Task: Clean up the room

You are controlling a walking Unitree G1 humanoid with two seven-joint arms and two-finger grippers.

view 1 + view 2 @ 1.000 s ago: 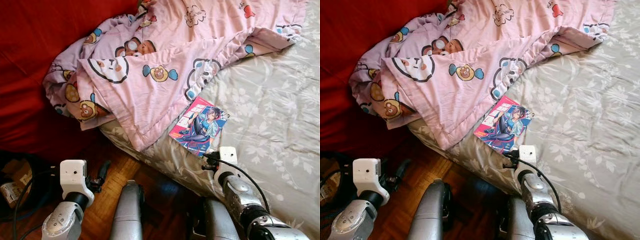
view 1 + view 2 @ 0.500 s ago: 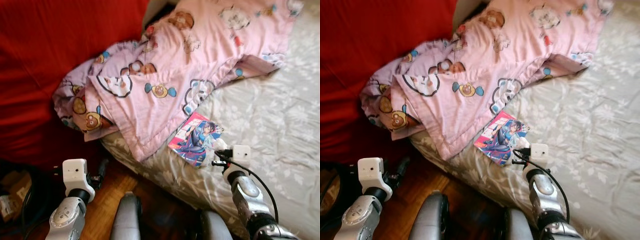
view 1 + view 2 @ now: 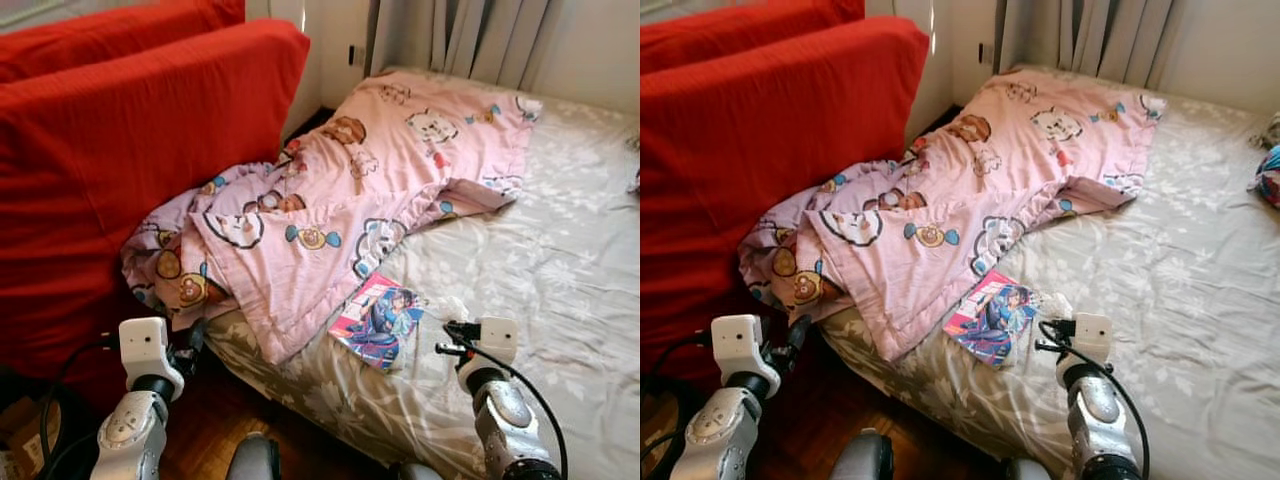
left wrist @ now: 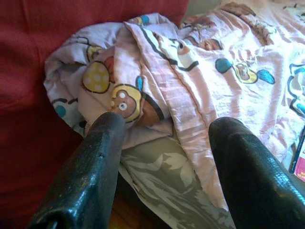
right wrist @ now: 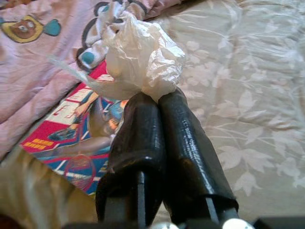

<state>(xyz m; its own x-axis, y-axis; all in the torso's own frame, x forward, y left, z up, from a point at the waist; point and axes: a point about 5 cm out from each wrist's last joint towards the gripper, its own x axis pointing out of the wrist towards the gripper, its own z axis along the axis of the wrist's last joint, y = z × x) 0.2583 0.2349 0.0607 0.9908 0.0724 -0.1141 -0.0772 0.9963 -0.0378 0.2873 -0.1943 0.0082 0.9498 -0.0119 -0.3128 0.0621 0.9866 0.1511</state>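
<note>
Right gripper: fingers pressed together, clamped on a crumpled white plastic bag. Bag bunched at the fingertips, held well above the bed, over the right edge of the comic book. In the left eye view, bag visible at lower centre-right of the frame, directly ahead of the right wrist.

Left gripper: fingers spread wide apart, holding nothing. Positioned at lower left of the left eye view, over the gap between red sofa and bed, aimed at the hanging corner of the pink blanket.

Pink blanket: cartoon-animal print, spread diagonally from upper centre of the frame down to centre-left, its lower end bunched against the sofa and drooping over the mattress edge. Lower hem touching or slightly overlapping the upper corner of the comic book.

Comic book: lying flat on the grey floral bedsheet, near the bed's front edge, lower centre of the frame, cover up.

Bedsheet: covering the right half of the frame. Small coloured cloth item at the far right edge; type not discernible.

Curtains: upper right of the frame, behind the bed. Wooden floor: lower left, between sofa and bed.
</note>
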